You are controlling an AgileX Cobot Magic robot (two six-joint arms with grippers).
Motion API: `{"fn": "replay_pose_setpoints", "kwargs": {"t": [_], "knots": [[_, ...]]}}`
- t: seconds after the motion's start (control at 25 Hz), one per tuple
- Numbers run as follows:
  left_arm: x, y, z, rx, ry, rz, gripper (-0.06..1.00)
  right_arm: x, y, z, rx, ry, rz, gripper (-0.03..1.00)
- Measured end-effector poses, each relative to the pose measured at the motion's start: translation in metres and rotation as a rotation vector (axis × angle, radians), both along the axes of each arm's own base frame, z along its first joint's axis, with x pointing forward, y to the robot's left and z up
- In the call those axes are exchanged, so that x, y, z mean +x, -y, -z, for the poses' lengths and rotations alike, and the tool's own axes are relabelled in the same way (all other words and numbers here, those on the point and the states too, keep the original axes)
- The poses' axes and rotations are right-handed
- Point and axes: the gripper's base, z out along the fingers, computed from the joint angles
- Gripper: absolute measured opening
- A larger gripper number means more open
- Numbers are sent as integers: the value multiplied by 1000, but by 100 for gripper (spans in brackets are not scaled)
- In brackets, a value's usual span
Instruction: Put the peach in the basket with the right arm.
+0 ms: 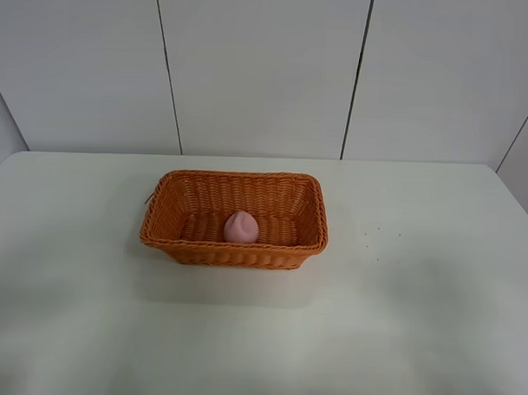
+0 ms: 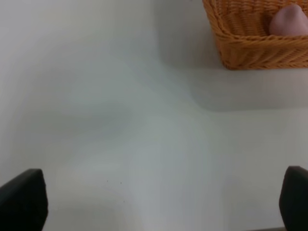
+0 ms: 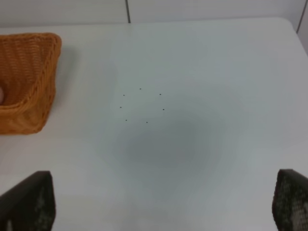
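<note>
A white table fills the foreground; behind it stands a pale panelled wall with dark vertical seams.

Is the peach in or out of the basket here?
In. The peach rests on the floor of the basket, enclosed by its walls.

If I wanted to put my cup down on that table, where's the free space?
Almost anywhere: the white table is bare left, right and in front of the basket. Only the basket's inside is taken, by the peach. A few tiny dark specks lie to its right.
</note>
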Motion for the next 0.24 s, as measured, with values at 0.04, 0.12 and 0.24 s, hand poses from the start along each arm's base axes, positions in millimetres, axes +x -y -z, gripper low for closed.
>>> {"fn": "replay_pose_setpoints", "kwargs": {"t": [0.04, 0.12, 0.24], "knots": [[0, 0, 0, 0, 0, 0, 99, 0, 0, 0, 0, 0, 0, 69], [0, 0, 0, 0, 0, 0, 99, 0, 0, 0, 0, 0, 0, 69], [0, 0, 0, 0, 0, 0, 99, 0, 0, 0, 0, 0, 0, 69]]}}
